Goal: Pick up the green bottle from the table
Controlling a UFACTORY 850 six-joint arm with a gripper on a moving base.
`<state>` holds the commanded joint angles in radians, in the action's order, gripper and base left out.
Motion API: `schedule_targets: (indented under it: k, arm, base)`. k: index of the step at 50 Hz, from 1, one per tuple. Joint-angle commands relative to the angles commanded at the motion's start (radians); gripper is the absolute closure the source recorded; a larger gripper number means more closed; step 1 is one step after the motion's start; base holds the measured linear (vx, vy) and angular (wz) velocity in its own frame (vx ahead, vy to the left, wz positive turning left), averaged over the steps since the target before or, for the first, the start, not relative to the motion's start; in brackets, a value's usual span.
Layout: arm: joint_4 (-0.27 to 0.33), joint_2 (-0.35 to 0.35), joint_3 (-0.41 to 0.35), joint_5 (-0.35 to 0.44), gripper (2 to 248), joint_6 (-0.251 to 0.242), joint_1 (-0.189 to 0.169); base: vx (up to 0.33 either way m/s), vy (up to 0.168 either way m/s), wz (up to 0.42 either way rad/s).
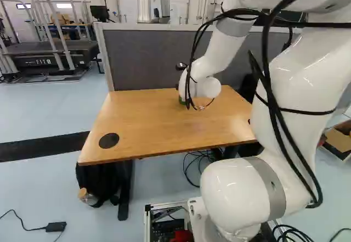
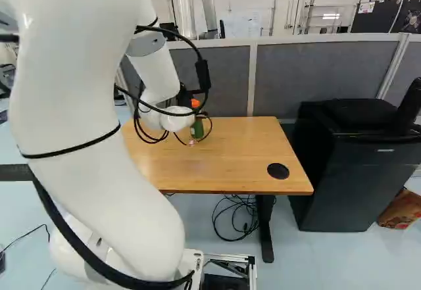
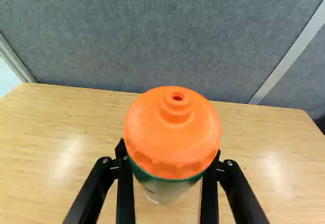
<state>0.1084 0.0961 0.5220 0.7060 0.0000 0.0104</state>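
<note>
Pictured at the far side of a wooden table [image 1: 153,124]: a green bottle [image 3: 170,150] with an orange cap [image 3: 172,125], upright, in the clasp of a black gripper [image 2: 186,96]. In the wrist view, closed on from two sides by the gripper [image 3: 168,155], with one finger on each flank, just below the cap. In the left base view, mostly hidden behind the wrist of the white arm [image 1: 219,50]; in the right base view, visible just beside it. Cannot tell from these views whether resting on the wood or just above it.

Behind the table, a gray partition [image 2: 316,76]. Set into the wood near a corner, a round black disc [image 2: 278,171]. Underneath, tangled black cables [image 2: 233,221] and, in the left base view, a black bag [image 1: 98,184] by one leg. At the right of the right base view, a black cabinet [image 2: 358,171] beside a brown bag [image 2: 401,208]. At the upper left of the left base view, a treadmill [image 1: 49,58] with rails.
</note>
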Motion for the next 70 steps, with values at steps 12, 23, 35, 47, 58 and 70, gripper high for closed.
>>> schedule_targets:
  k: [12, 23, 35, 47, 58, 70]
  arm:
    - [0.000, -0.094, -0.067, 0.000, 238, 0.000, 0.009]
    - [0.000, -0.144, -0.091, 0.000, 238, 0.000, 0.012]
    - [0.000, -0.153, -0.094, 0.000, 238, 0.000, 0.012]
    - [0.000, -0.153, -0.094, 0.000, 238, 0.000, 0.012]
    - [-0.004, -0.161, -0.106, 0.006, 238, 0.000, 0.011]
    - [-0.013, -0.179, -0.134, 0.020, 238, 0.000, 0.009]
  base:
    - [0.000, 0.000, 0.000]
    - [0.000, 0.000, 0.000]
    - [0.000, 0.000, 0.000]
    - [0.000, 0.000, 0.000]
    - [0.000, 0.000, 0.000]
    - [0.000, 0.000, 0.000]
